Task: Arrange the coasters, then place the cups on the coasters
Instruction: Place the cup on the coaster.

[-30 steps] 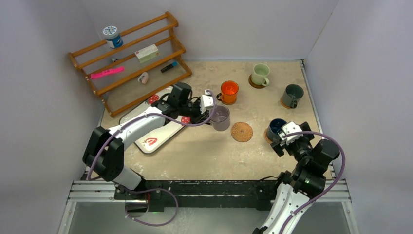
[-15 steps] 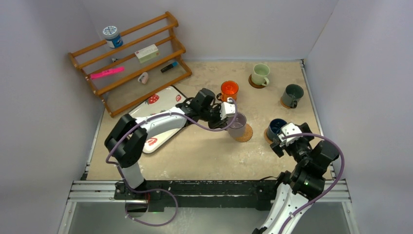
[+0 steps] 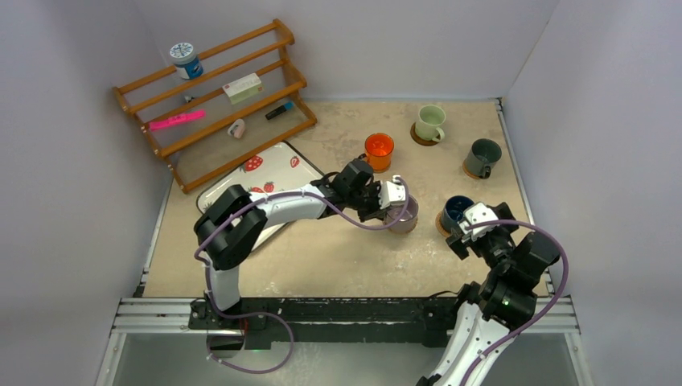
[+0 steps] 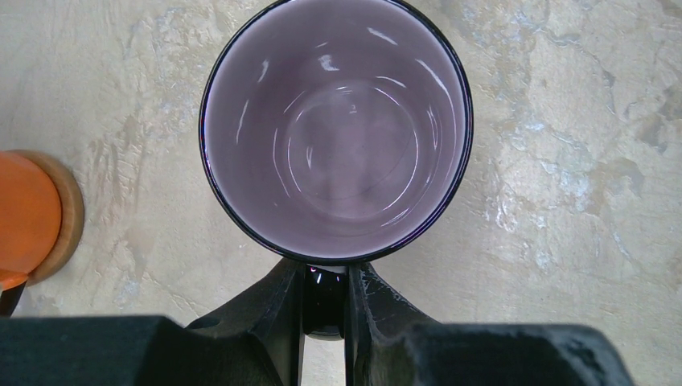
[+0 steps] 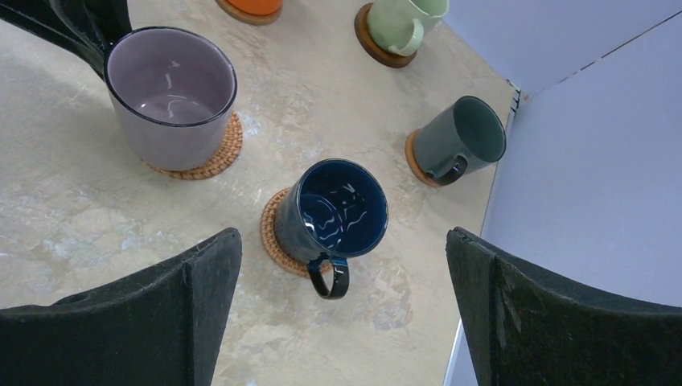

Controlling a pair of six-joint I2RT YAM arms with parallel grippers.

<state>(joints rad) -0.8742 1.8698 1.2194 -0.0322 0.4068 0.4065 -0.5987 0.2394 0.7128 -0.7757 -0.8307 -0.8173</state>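
Ana: The light is soft and even, from overhead. The counter (image 3: 322, 257) looks bright, and the purple cup (image 3: 402, 215) casts only a faint, blurred shadow at its base.

Ben: The left wrist view shows small white glints on that cup's inner wall, all sharp. Just below the cup, the left tool (image 4: 326, 281) is a dark, soft-edged mass.

Ana: In the right wrist view, wavy reflections lie inside the dark blue cup (image 5: 338, 213) beside the purple cup. The right tool (image 5: 338, 241) is black and slightly blurred, with little surface detail.

Ben: The overhead view is mildly soft throughout. Far from the purple cup, the walls (image 3: 72, 161) lean outward.
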